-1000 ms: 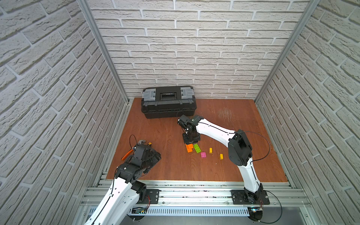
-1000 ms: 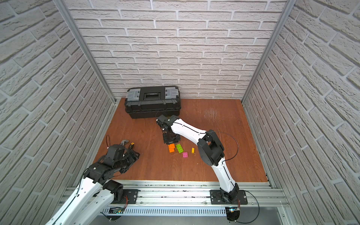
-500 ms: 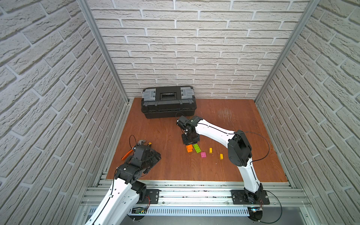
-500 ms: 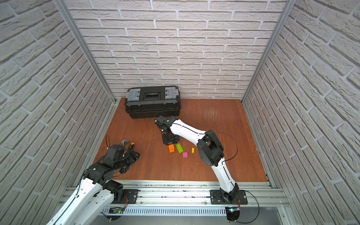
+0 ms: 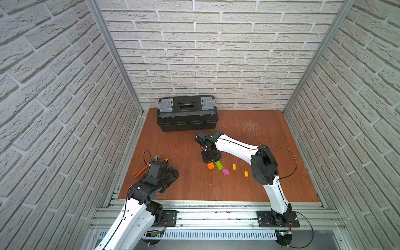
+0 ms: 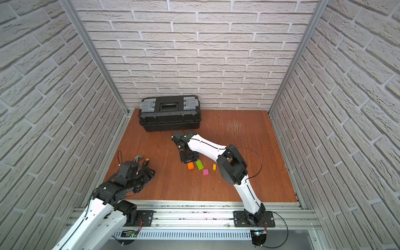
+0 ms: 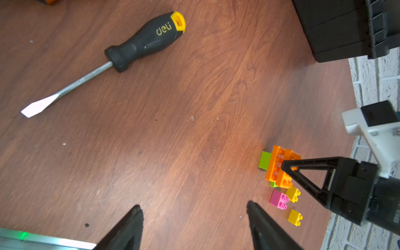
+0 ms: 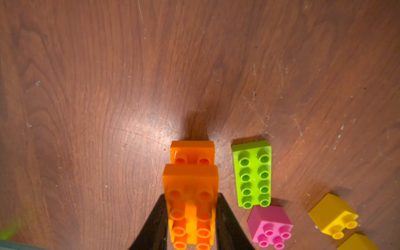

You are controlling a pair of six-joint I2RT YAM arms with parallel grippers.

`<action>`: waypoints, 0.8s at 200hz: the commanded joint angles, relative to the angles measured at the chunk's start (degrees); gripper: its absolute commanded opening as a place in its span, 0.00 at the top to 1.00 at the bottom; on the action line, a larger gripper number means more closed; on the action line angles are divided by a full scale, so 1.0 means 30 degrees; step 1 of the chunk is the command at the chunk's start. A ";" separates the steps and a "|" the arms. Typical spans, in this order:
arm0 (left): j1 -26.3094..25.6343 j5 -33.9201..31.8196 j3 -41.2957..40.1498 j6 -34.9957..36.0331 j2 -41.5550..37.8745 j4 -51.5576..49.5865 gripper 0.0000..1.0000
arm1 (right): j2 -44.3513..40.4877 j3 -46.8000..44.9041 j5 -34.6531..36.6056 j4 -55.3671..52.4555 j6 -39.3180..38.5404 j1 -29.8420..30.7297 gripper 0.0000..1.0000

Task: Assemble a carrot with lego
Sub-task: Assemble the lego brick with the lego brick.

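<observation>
Orange lego [image 8: 190, 179] between right pincer [image 8: 191, 194] jaws

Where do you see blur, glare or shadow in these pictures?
Right wrist view: held orange brick blurred, pale glare and shadow on the table beyond. Left wrist view: screwdriver clear, left tool soft-edged. Both top views: even light, pink brick too small for detail.

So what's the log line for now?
right gripper: shut on top orange brick | left gripper: open, empty | loose: green brick, pink brick
</observation>
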 commanded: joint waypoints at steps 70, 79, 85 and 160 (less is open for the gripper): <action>0.0095 0.0040 -0.0282 0.0141 -0.0204 -0.0002 0.22 | 0.0508 -0.0130 0.0453 0.0039 0.0309 0.0245 0.85; 0.0101 0.0025 -0.0271 0.0152 -0.0203 -0.0018 0.22 | 0.0619 -0.0048 0.0475 -0.0012 0.0282 0.0245 0.85; 0.0091 0.0020 -0.0254 0.0153 -0.0203 -0.0022 0.22 | 0.0696 0.0024 0.0505 -0.0047 0.0248 0.0245 0.85; 0.0122 0.0059 -0.0187 0.0279 -0.0147 -0.0107 0.22 | 0.1220 0.0468 0.0630 -0.0325 0.0060 -0.0077 0.84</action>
